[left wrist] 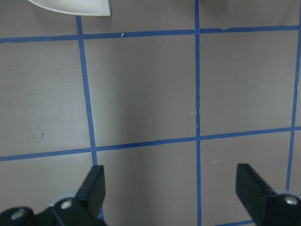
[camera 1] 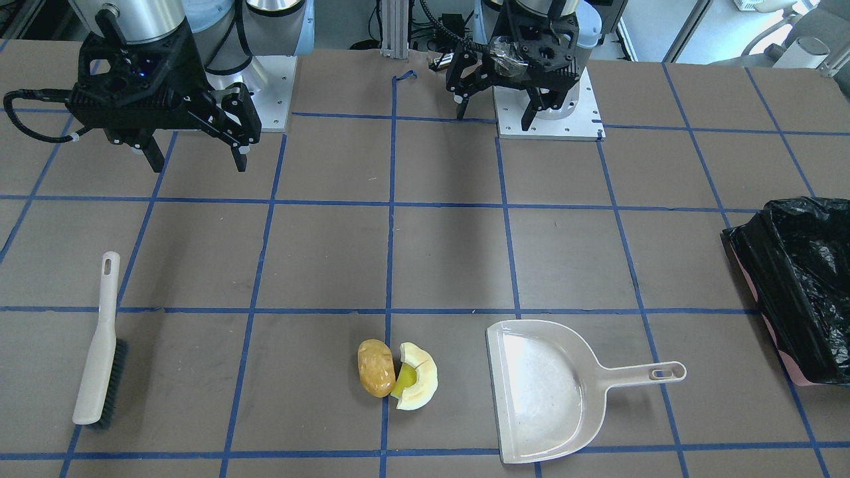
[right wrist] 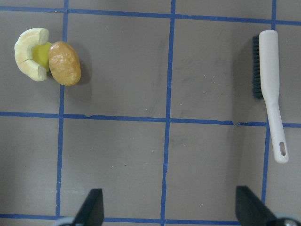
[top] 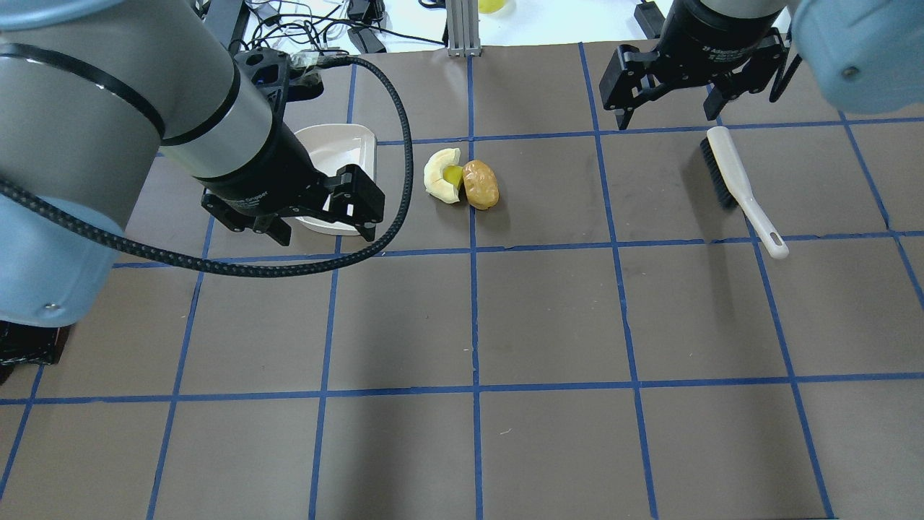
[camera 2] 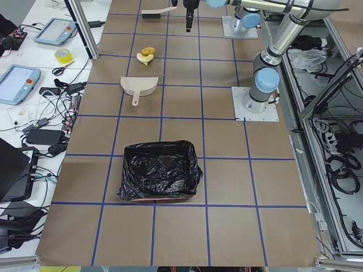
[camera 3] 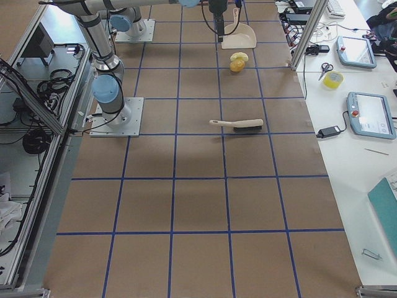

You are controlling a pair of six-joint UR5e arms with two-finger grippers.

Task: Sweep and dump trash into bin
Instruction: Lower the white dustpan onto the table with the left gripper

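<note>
The trash, a golden-brown lump (camera 1: 376, 368) touching a cream rind wedge (camera 1: 420, 376) with a yellow-green piece, lies on the table between the brush (camera 1: 99, 345) and the beige dustpan (camera 1: 551, 392). The wrist view shows the lump (right wrist: 65, 63) and the wedge (right wrist: 29, 59) at upper left. The bin (camera 1: 797, 279), pink with a black bag, stands at the table's left end. My left gripper (camera 1: 493, 121) hangs open and empty well above the table, short of the dustpan (top: 339, 144). My right gripper (top: 665, 119) is open and empty, high beside the brush (top: 740, 188).
Blue tape lines grid the brown table. The arms' base plates (camera 1: 548, 123) sit at the robot's edge. Cables and tablets lie on the white benches (camera 2: 34, 85) beyond the table's far side.
</note>
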